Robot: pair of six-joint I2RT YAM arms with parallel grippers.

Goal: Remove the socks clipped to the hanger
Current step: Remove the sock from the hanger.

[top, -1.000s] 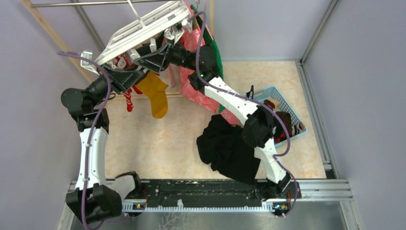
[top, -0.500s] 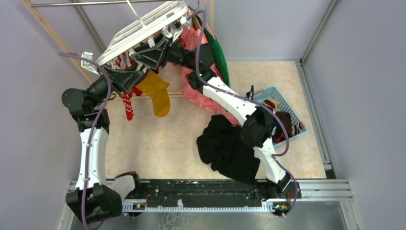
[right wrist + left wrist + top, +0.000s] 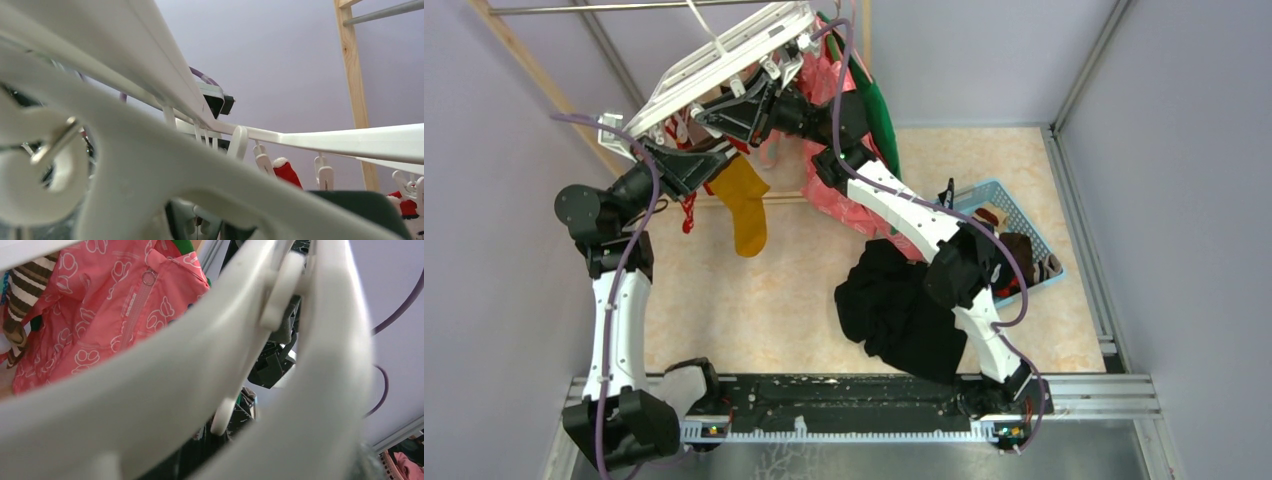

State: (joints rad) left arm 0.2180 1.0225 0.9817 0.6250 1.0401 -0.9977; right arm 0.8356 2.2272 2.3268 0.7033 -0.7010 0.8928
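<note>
The left end effector, closed, is at the tilted hanger, though what it is holding or bracing there, if anything, is unclear. The right end effector, jaw state unreadable, is hovering among the hanger's clips. The mustard sock and red sock are hanging beneath, awaiting a downward tug.

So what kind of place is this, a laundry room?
Probably a pretend laundry corner in a robot lab: a white clip hanger holds socks under a metal rail, a blue basket holds clothes, and two robot arms work there.
</note>
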